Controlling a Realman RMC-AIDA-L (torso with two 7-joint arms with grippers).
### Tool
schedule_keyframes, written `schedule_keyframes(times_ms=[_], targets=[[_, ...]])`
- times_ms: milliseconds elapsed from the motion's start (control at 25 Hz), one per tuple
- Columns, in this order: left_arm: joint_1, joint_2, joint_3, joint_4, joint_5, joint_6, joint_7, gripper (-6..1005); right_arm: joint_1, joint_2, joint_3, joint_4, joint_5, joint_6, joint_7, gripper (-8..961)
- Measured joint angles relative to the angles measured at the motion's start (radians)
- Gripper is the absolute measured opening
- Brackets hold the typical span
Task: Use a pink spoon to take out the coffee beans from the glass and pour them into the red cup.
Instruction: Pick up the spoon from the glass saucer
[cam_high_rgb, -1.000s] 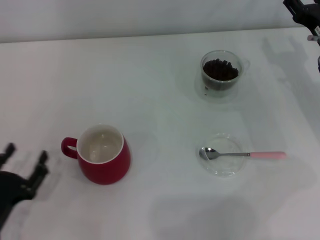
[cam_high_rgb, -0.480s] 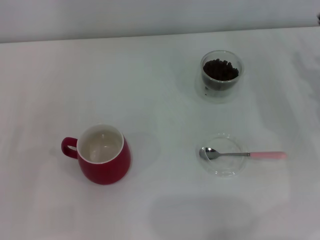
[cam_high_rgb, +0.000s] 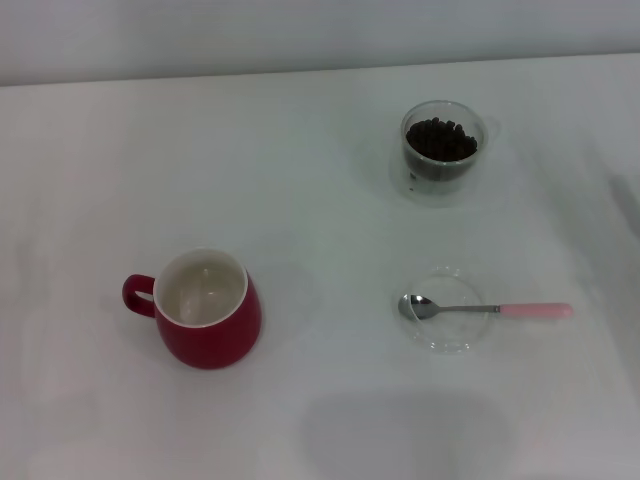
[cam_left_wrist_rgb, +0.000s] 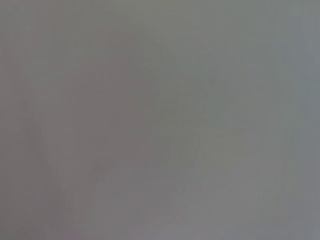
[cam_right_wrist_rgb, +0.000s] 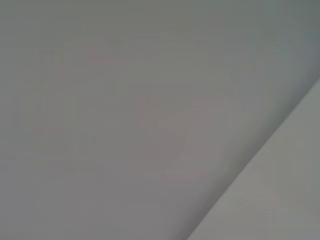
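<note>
The pink spoon (cam_high_rgb: 487, 309) lies flat in the head view, its silver bowl resting on a clear round saucer (cam_high_rgb: 447, 310) and its pink handle pointing right. Behind it, at the back right, stands the glass (cam_high_rgb: 442, 152) holding the dark coffee beans (cam_high_rgb: 440, 139). The red cup (cam_high_rgb: 206, 309) sits at the front left, upright, its white inside bare and its handle to the left. Neither gripper shows in any view; the left wrist view holds only plain grey surface, the right one also a slanting edge with a paler surface beyond it.
The white table (cam_high_rgb: 320, 220) runs back to a pale wall along its far edge. Faint shadows lie on the table at the front centre and at the far right.
Both arms have withdrawn from the head view: the left gripper left the front-left corner and the right arm left the back-right corner. Cup, glass and spoon have not moved.
</note>
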Motion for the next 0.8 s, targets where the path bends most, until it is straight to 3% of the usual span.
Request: schedule_keyframes(times_ms=[280,560,800], targets=[[-0.029,-0.002,0.002,0.018,-0.009,-0.022,-0.037,726,-0.035,0.0,-0.048,0.173,-0.059,-0.336,0.093,842],[-0.038,-0.003,0.009,0.021,0.0,-0.026,-0.038,726,-0.047,0.0,-0.039,0.216,-0.149,-0.381,0.093,839],[-0.042,-0.003,0.009,0.033,0.0,-0.056,-0.038,726,-0.049,0.001,0.122,0.257,-0.365,-0.4,0.088,837]])
